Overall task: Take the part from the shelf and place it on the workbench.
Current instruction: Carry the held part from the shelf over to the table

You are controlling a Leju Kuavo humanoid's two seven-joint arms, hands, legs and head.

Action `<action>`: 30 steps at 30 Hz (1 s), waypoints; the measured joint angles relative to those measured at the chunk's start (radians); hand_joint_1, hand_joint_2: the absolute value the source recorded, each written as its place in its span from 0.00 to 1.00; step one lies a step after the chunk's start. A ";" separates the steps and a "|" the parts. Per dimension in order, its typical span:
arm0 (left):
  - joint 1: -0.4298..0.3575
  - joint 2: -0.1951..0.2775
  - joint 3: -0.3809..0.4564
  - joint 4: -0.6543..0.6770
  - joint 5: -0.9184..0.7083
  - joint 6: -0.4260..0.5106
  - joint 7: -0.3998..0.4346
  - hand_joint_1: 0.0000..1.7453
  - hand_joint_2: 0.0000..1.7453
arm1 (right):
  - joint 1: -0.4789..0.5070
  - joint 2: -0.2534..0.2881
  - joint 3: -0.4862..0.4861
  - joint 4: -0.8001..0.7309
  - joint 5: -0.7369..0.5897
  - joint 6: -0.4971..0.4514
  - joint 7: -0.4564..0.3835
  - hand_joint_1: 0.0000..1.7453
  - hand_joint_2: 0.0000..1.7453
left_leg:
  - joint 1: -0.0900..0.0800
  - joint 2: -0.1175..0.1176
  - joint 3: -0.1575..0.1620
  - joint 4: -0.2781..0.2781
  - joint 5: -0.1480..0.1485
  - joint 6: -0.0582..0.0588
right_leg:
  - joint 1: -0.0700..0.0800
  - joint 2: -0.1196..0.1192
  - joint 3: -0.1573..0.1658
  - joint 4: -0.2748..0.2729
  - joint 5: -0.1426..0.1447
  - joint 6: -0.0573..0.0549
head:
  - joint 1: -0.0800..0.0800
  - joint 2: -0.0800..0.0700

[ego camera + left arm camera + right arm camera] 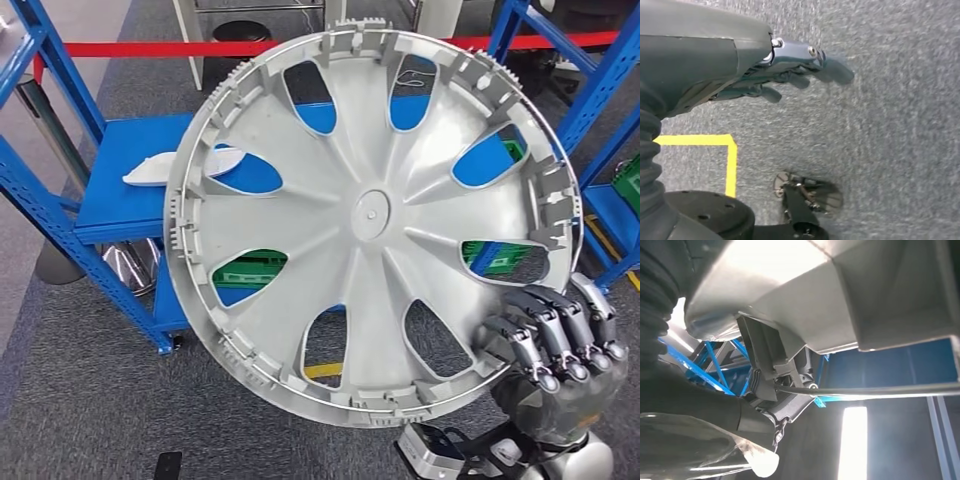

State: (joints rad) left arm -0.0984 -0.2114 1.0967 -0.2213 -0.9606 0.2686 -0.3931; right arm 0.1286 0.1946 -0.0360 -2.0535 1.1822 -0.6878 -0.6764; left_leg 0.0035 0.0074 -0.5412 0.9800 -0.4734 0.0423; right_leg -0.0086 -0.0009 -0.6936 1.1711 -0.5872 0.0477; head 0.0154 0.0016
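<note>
Right hand [562, 345] gripping silver wheel cover [370, 215] by its rim, before blue shelf [124, 180]; left hand [798, 70] hanging empty, fingers loosely extended.

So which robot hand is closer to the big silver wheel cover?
The right hand: it grips the wheel cover at its rim. The left hand hangs over the grey carpet, holding nothing.

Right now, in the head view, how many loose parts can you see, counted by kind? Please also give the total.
Silver wheel cover, gripped at its rim by the right hand: 1
White curved part lying on the blue shelf: 1
Green crates, seen through the cover's openings and at the far right: at least 2
Total: at least 4
</note>
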 joint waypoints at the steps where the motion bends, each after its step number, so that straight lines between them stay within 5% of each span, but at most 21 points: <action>1: 0.000 0.000 0.000 0.000 0.002 0.000 -0.002 0.00 1.00 | 0.002 0.000 -0.002 0.000 -0.002 0.000 0.000 1.00 1.00 | 0.000 0.000 -0.018 0.002 0.013 0.000 | -0.001 0.000 -0.005 0.062 -0.030 0.003 | 0.000 0.000; 2: 0.000 0.000 0.000 0.000 0.006 0.000 -0.005 0.00 1.00 | 0.004 0.000 -0.004 0.001 -0.005 0.000 0.000 1.00 1.00 | -0.001 0.001 -0.035 0.004 0.026 -0.001 | -0.001 0.000 -0.002 0.104 -0.036 0.005 | 0.000 0.000; 4: 0.001 0.000 0.002 0.000 0.022 -0.002 -0.017 0.00 1.00 | 0.000 0.000 -0.008 0.006 -0.014 0.000 0.000 1.00 1.00 | 0.000 0.002 -0.069 0.009 0.049 -0.005 | -0.002 0.000 0.045 0.102 0.012 0.005 | 0.001 0.000; 6: -0.001 -0.001 0.005 0.000 0.038 -0.010 -0.030 0.00 1.00 | -0.021 0.002 -0.009 0.020 -0.011 0.000 0.000 1.00 1.00 | -0.002 0.002 -0.095 0.014 0.071 -0.013 | -0.003 0.000 0.157 -0.029 0.048 0.004 | 0.001 0.000; 8: -0.004 -0.001 0.007 0.000 0.047 -0.018 -0.039 0.00 1.00 | -0.052 0.009 -0.007 0.037 0.004 0.000 0.000 1.00 1.00 | -0.005 0.001 -0.110 0.019 0.094 -0.023 | -0.001 0.001 0.255 -0.175 0.026 -0.005 | 0.000 0.000; 9: -0.005 -0.001 0.008 0.000 0.049 -0.019 -0.040 0.00 1.00 | -0.063 0.014 -0.005 0.045 0.012 0.000 0.000 1.00 1.00 | -0.006 0.001 -0.114 0.019 0.104 -0.028 | 0.002 0.001 0.274 -0.211 0.013 -0.011 | 0.000 0.000; 11: -0.003 -0.001 0.009 0.000 0.045 -0.018 -0.030 0.00 1.00 | -0.078 0.025 -0.003 0.060 0.024 0.000 0.000 1.00 1.00 | -0.003 0.000 -0.121 0.019 0.118 -0.038 | 0.003 -0.001 0.258 -0.217 0.019 -0.027 | 0.000 0.000; 12: -0.001 0.000 0.010 0.000 0.041 -0.017 -0.021 0.00 1.00 | -0.082 0.031 -0.003 0.065 0.026 0.000 0.000 1.00 1.00 | -0.002 -0.002 -0.127 0.029 0.100 -0.045 | 0.002 -0.003 0.248 -0.215 0.029 -0.037 | -0.001 0.000; 15: 0.007 0.000 0.011 0.000 0.035 -0.010 -0.007 0.00 1.00 | -0.084 0.043 -0.005 0.072 0.020 0.000 0.000 1.00 1.00 | 0.001 -0.004 -0.156 0.167 -0.054 -0.060 | 0.001 -0.008 0.210 -0.212 0.064 -0.057 | -0.011 0.000; 16: 0.007 0.000 0.011 0.000 0.035 -0.006 -0.007 0.00 1.00 | -0.084 0.045 -0.007 0.073 0.016 0.000 0.000 1.00 1.00 | 0.001 -0.004 -0.163 0.233 -0.096 -0.062 | 0.003 -0.008 0.198 -0.210 0.074 -0.059 | -0.012 0.000; 17: 0.007 0.000 0.011 0.000 0.036 -0.001 -0.007 0.00 1.00 | -0.084 0.046 -0.008 0.074 0.013 0.000 0.000 1.00 1.00 | 0.001 -0.004 -0.165 0.285 -0.107 -0.063 | 0.005 -0.010 0.185 -0.208 0.084 -0.059 | -0.013 0.000; 19: 0.007 0.000 0.012 0.000 0.043 0.003 -0.008 0.00 1.00 | -0.084 0.047 -0.010 0.076 0.013 0.000 0.000 1.00 1.00 | 0.000 -0.003 -0.133 0.303 -0.064 -0.060 | 0.008 -0.018 0.156 -0.201 0.101 -0.060 | -0.013 0.000; 21: 0.005 0.000 0.016 0.000 0.049 0.004 -0.009 0.00 1.00 | -0.084 0.049 -0.011 0.079 0.029 0.000 -0.001 1.00 1.00 | -0.003 0.012 -0.045 0.191 -0.020 -0.050 | 0.011 -0.029 0.133 -0.191 0.113 -0.058 | -0.013 0.000; 24: -0.004 -0.001 0.019 0.000 0.046 0.004 -0.010 0.00 1.00 | -0.085 0.054 -0.012 0.083 0.050 0.000 -0.001 1.00 1.00 | -0.015 0.038 0.055 0.020 -0.045 -0.030 | 0.016 -0.053 0.118 -0.181 0.124 -0.044 | -0.012 0.000; 27: -0.004 -0.004 0.021 0.000 0.037 0.004 -0.010 0.00 1.00 | -0.089 0.055 -0.012 0.085 0.045 0.000 -0.001 1.00 1.00 | -0.013 0.019 0.050 -0.005 -0.039 -0.011 | 0.014 -0.064 0.105 -0.170 0.122 -0.027 | -0.012 0.000; 30: -0.002 -0.007 0.022 0.000 0.033 0.006 -0.009 0.00 1.00 | -0.091 0.055 -0.012 0.086 0.040 0.000 -0.001 1.00 1.00 | -0.009 0.000 0.031 -0.008 -0.018 0.002 | 0.010 -0.019 0.044 -0.033 0.030 -0.012 | -0.008 0.000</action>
State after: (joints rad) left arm -0.1001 -0.2180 1.1190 -0.2213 -0.9279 0.2743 -0.4026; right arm 0.0379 0.2499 -0.0480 -1.9675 1.2226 -0.6878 -0.6771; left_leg -0.0058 0.0075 -0.5101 0.9724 -0.4910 0.0444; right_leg 0.0016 -0.0199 -0.6496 1.1384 -0.5570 0.0355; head 0.0069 0.0016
